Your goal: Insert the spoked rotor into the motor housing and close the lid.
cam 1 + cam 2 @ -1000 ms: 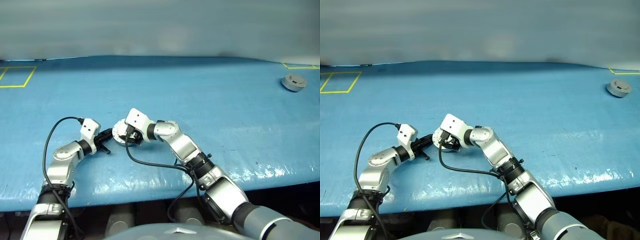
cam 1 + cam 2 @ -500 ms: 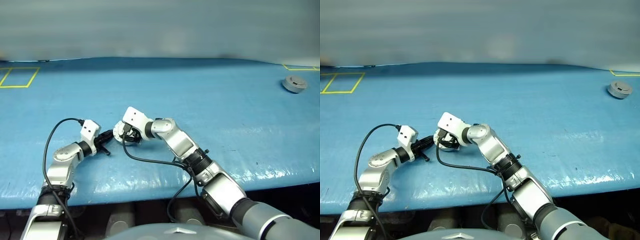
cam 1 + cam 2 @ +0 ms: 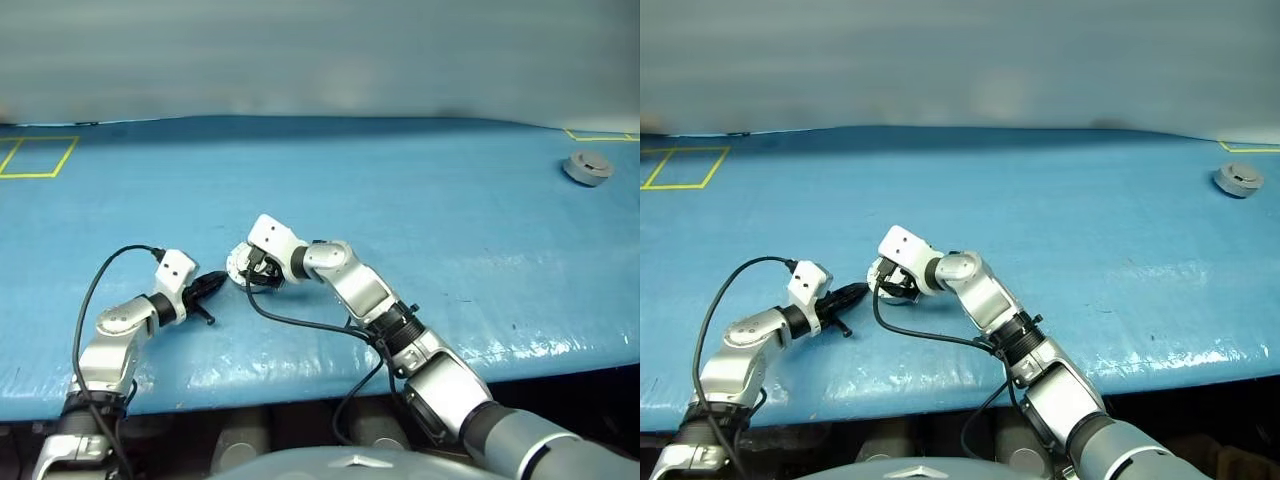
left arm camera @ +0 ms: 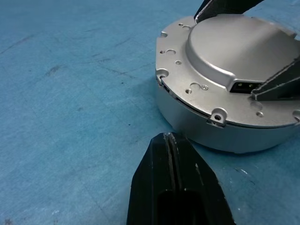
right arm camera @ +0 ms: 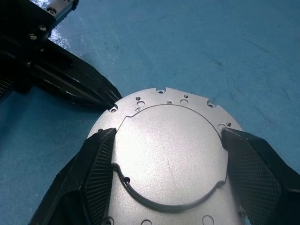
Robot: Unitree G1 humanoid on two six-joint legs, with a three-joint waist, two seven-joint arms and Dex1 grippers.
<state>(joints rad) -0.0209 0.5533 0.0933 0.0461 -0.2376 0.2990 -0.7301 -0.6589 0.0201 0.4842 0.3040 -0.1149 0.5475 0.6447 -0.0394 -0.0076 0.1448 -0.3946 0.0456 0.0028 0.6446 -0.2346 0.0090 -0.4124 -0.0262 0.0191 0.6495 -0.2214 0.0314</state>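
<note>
The motor housing [image 4: 197, 126] rests on the blue table, a plain silver-grey puck with the lid [image 5: 168, 154] on top, smooth domed face up. My right gripper [image 5: 168, 136] reaches down over it, one finger against each side of the lid's raised dome, gripping the lid. My left gripper [image 4: 168, 138] lies shut just short of the housing's side wall, empty, tips a small gap from it. From the head, the housing [image 3: 238, 266] sits under the right gripper, just right of the left gripper [image 3: 212, 284]. The spoked rotor is hidden.
A small grey round part [image 3: 587, 166] sits at the far right of the blue table [image 3: 420, 200]. Yellow tape squares mark the far left [image 3: 35, 155] and far right [image 3: 600, 135] corners. The table's front edge runs close beneath both arms.
My left gripper has drawn back from the housing, toward the left and the table's near edge, still shut. The right gripper stays on the lid.
</note>
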